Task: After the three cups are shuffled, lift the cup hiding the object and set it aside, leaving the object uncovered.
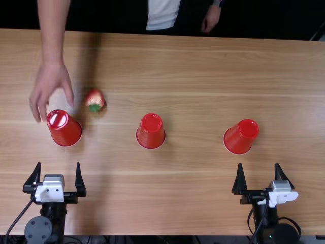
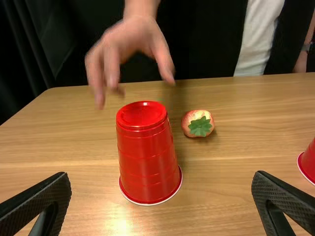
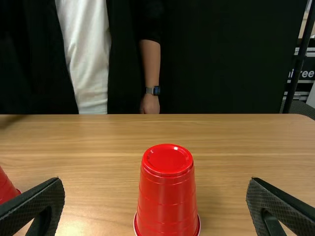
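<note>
Three red cups stand upside down in a row: the left cup (image 1: 64, 128) (image 2: 147, 152), the middle cup (image 1: 151, 131) and the right cup (image 1: 241, 135) (image 3: 167, 191). A small strawberry (image 1: 95, 99) (image 2: 198, 123) lies uncovered on the table, just behind and to the right of the left cup. A person's hand (image 1: 50, 87) (image 2: 129, 49) hovers over the left cup, fingers spread, not gripping it. My left gripper (image 1: 56, 175) stands open near the front edge, in front of the left cup. My right gripper (image 1: 258, 178) stands open in front of the right cup.
The wooden table (image 1: 203, 76) stretches wide behind the cups. A person stands at the far edge, with the other hand (image 1: 209, 20) (image 3: 149, 104) hanging beside the body.
</note>
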